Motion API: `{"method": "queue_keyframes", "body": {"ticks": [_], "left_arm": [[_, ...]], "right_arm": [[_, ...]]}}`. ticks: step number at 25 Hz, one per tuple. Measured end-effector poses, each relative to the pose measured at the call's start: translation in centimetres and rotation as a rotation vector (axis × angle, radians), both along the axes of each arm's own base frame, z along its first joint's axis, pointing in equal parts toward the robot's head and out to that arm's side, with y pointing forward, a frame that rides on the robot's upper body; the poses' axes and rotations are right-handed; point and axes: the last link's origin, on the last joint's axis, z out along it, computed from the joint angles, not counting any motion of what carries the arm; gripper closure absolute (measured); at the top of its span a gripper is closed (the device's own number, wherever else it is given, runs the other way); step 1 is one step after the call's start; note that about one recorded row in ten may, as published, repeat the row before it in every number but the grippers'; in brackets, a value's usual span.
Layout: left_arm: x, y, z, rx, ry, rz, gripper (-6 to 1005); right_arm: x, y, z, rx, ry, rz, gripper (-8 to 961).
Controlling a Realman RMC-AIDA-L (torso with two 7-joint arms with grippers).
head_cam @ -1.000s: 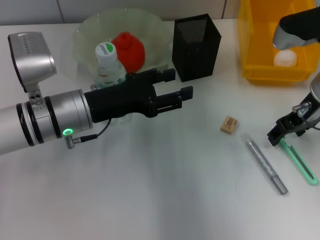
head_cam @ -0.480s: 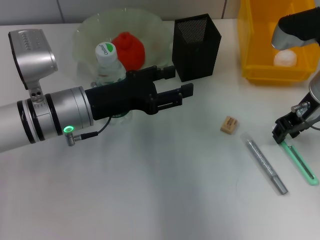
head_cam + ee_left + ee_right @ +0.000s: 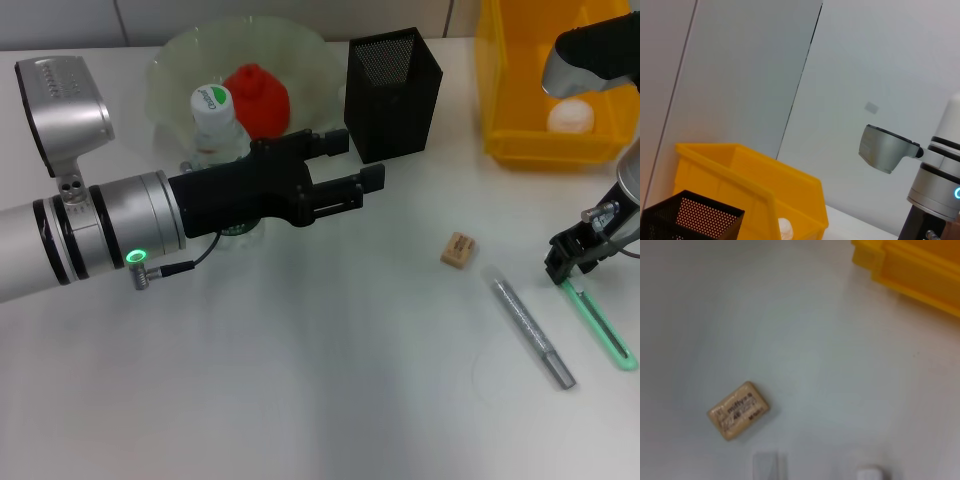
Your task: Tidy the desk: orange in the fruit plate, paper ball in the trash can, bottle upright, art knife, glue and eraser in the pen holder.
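Note:
The bottle [image 3: 214,128] with a white cap stands upright in front of the pale green fruit plate [image 3: 180,60], which holds the orange [image 3: 258,100]. My left gripper [image 3: 350,165] is open and empty, reaching past the bottle toward the black mesh pen holder [image 3: 392,95]. The eraser [image 3: 458,249] lies on the table and shows in the right wrist view [image 3: 738,410]. The grey glue stick [image 3: 530,330] and the green art knife [image 3: 598,325] lie at the right. My right gripper [image 3: 580,252] hovers over the knife's far end. The paper ball [image 3: 571,116] lies in the yellow bin [image 3: 520,140].
The yellow bin stands at the back right, next to the pen holder; both show in the left wrist view, bin [image 3: 765,180] and holder [image 3: 690,220]. The left arm spans the table's left half. The bin's corner shows in the right wrist view [image 3: 910,270].
The right gripper has partly closed, above the knife's end. The left gripper has edged slightly back. The bottle and other items have not moved.

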Motion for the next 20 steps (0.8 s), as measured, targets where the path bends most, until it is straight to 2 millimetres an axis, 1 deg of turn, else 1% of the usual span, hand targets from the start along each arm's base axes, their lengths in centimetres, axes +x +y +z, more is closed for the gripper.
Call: {"method": "queue_keyframes", "body": {"ticks": [10, 20], "left_arm": [[0.14, 0.05, 0.03, 0.001, -0.004, -0.001, 287], [0.24, 0.1, 0.04, -0.003, -0.007, 0.0, 287]], "right_arm": [[0.11, -0.07, -0.31, -0.022, -0.005, 0.002, 653], [0.27, -0.03, -0.29, -0.02, -0.002, 0.004, 653]]}}
